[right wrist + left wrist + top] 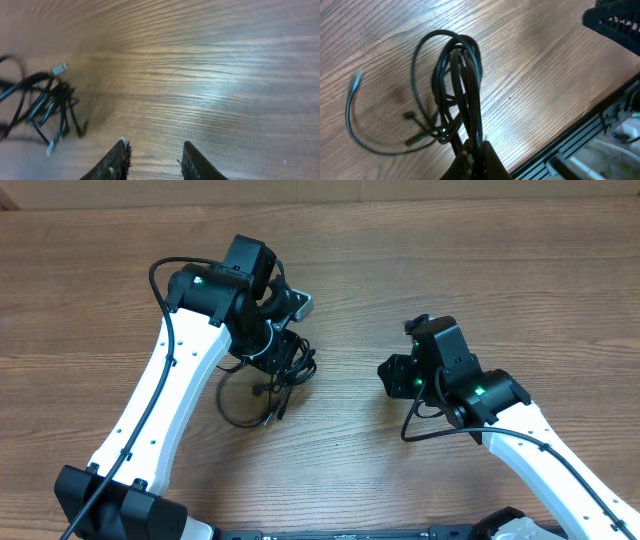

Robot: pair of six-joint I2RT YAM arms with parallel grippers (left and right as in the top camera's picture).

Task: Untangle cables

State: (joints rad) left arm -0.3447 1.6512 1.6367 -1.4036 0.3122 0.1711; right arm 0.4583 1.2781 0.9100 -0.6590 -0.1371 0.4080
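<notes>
On grained wooden table (500,260), looped black cables (285,380)

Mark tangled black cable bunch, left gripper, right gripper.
tangled black cable bunch (470,117), left wrist view, the gathered strands above the fingers.
left gripper (472,152), left wrist view, between fingertips shut on the bunch.
right gripper (155,150), right wrist view, gap between open fingertips.

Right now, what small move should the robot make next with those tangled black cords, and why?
Probably swing the right pincer over to the cords and take the loose silver-tipped plug. The left pincer is shut on the cords, anchoring them, while the right one is open, empty and well apart from them, so nothing can be teased free yet.
</notes>
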